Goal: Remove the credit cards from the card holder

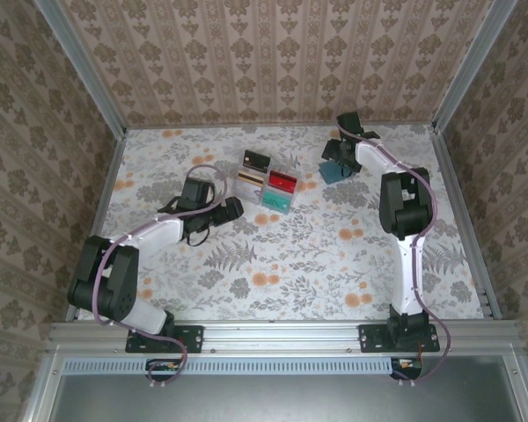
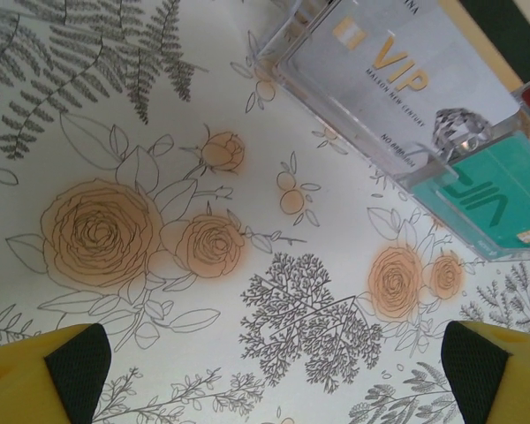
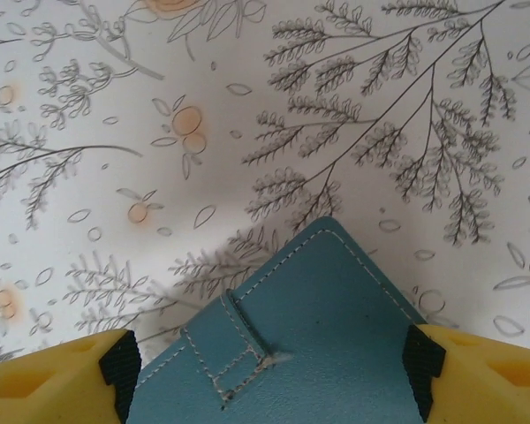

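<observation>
From above, the left arm folds back to an elbow at the near left. Its forearm then runs right and slightly away, low over the table (image 1: 273,255). The left gripper (image 1: 236,209) stops just beside the near-left side of a clear tray (image 1: 265,181). The cards (image 1: 283,181) lie in the tray's sections: black, gold-striped, red and teal. The right arm rises from its base, goes straight away, then bends left at the far end. The right gripper (image 1: 334,156) points down over the blue wallet (image 1: 339,173), which lies on the table at the far right, apart from the tray.

At the left wrist, the left gripper (image 2: 274,380) stands spread wide, its pads (image 2: 79,364) at the frame's two lower corners with bare floral cloth between them. The tray (image 2: 287,66) lies ahead to the right, holding a grey VIP card (image 2: 397,71) and the teal card (image 2: 495,203).

At the right wrist, the right gripper (image 3: 274,371) stands wide, one finger on either side of the wallet (image 3: 318,327). The wallet spans the gap, one corner pointing away. I cannot tell whether the pads (image 3: 122,369) press its edges.
</observation>
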You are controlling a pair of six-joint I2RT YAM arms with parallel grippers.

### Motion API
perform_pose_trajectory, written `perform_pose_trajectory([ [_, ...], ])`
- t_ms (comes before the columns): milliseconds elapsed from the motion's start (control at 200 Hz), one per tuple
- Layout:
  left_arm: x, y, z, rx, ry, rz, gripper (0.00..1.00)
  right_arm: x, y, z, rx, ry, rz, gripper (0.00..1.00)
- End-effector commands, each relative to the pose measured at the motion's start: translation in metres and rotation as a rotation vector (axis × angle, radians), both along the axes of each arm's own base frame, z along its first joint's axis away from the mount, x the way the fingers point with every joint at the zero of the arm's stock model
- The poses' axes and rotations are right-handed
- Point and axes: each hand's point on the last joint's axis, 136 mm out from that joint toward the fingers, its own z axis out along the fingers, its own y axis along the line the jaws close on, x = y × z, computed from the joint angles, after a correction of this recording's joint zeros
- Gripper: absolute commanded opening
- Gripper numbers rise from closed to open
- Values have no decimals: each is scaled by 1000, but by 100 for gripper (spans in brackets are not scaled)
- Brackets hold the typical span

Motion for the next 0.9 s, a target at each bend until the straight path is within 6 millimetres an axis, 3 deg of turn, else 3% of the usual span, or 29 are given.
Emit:
perform_pose_trajectory([
  [0, 1, -1, 1, 29, 6, -11, 100, -10, -10, -10, -87, 85, 37, 83],
  [250, 4, 0, 0, 47, 15, -11, 100, -24, -9, -31, -119, 201, 113, 84],
  [455, 4, -2, 0, 39, 22, -12, 100, -54, 5, -35, -98, 283, 186, 82],
  [715, 1, -6, -4, 21, 41, -14, 100, -129, 31, -39, -33, 344, 237, 82],
  [895, -1, -12, -8, 14, 68, -30, 100, -184, 62, -34, 19, 342, 314, 82],
])
